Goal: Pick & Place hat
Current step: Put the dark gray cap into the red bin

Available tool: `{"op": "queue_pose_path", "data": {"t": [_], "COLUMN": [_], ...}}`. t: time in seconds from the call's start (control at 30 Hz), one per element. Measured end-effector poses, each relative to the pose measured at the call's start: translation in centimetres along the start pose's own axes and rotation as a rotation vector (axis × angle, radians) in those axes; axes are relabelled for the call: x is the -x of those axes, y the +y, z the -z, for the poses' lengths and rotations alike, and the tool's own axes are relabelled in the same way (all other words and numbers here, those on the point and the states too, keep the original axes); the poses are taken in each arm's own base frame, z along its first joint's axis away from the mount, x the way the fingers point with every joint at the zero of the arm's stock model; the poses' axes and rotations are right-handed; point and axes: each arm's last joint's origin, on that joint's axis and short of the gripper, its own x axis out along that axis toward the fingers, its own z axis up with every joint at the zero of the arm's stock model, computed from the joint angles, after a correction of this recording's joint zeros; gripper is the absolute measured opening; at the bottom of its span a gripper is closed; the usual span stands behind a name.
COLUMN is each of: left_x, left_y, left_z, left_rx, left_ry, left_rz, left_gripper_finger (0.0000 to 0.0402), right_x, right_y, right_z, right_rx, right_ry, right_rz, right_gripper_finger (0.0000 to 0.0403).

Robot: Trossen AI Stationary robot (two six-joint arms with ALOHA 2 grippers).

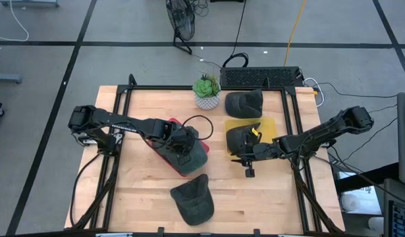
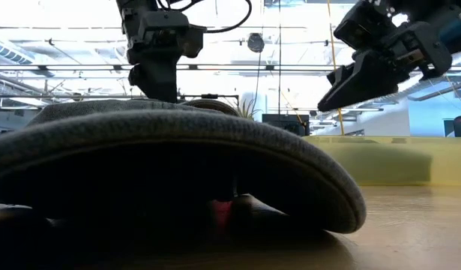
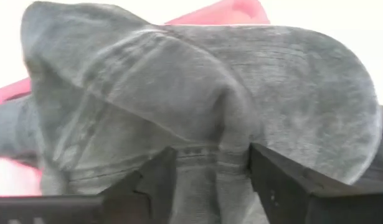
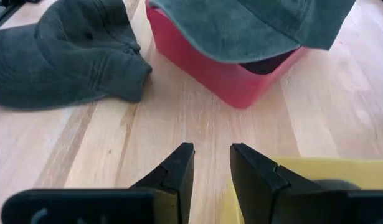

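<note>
A grey-green cap (image 1: 194, 155) lies over a red tray (image 1: 172, 122) at the table's middle, its brim (image 4: 253, 31) overhanging the tray's wall (image 4: 228, 78). My left gripper (image 1: 186, 145) stands on the cap's crown (image 3: 210, 93) from above and is closing on its cloth. My right gripper (image 1: 248, 170) hangs empty above the bare table, beside the near edge of a yellow tray (image 1: 269, 126). Its fingers (image 4: 179, 171) stand a narrow gap apart. A dark cap (image 1: 242, 137) lies on the yellow tray. My left gripper has a raised fold of the crown's cloth (image 3: 225, 158) between its two parted fingers (image 3: 157, 180), coming from above and pointing down. The cap rests on the red tray (image 3: 241, 9), its cloth puckered toward the fingers.
A third, grey cap (image 1: 192, 199) lies on the table near the front edge and fills the low view (image 2: 178, 150). A fourth, dark cap (image 1: 245, 102) lies at the far side, next to a potted plant (image 1: 207, 91). Black frame rails run along the table's sides.
</note>
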Motion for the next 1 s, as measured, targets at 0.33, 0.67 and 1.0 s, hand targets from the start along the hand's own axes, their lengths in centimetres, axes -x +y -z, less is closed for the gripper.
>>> {"op": "queue_pose_path", "data": {"t": [0.33, 0.67, 1.0], "left_x": [0.0, 0.0, 0.4], "left_y": [-0.3, -0.3, 0.0], "left_z": [-0.2, -0.1, 1.4], "left_rx": [-0.035, -0.016, 0.12], "left_ry": [-0.005, -0.006, 0.059], "left_rz": [0.052, 0.045, -0.113], "left_gripper_finger": [0.0058, 0.0024, 0.0024], "right_x": [-0.1, -0.1, -0.1], "right_y": [-0.1, -0.1, -0.1], "right_z": [1.4, 1.3, 1.3], "right_rx": [-0.024, -0.022, -0.022], "right_ry": [-0.056, -0.062, -0.061], "right_rz": [-0.002, -0.002, -0.003], "right_gripper_finger": [0.0091, 0.0091, 0.0091]}}
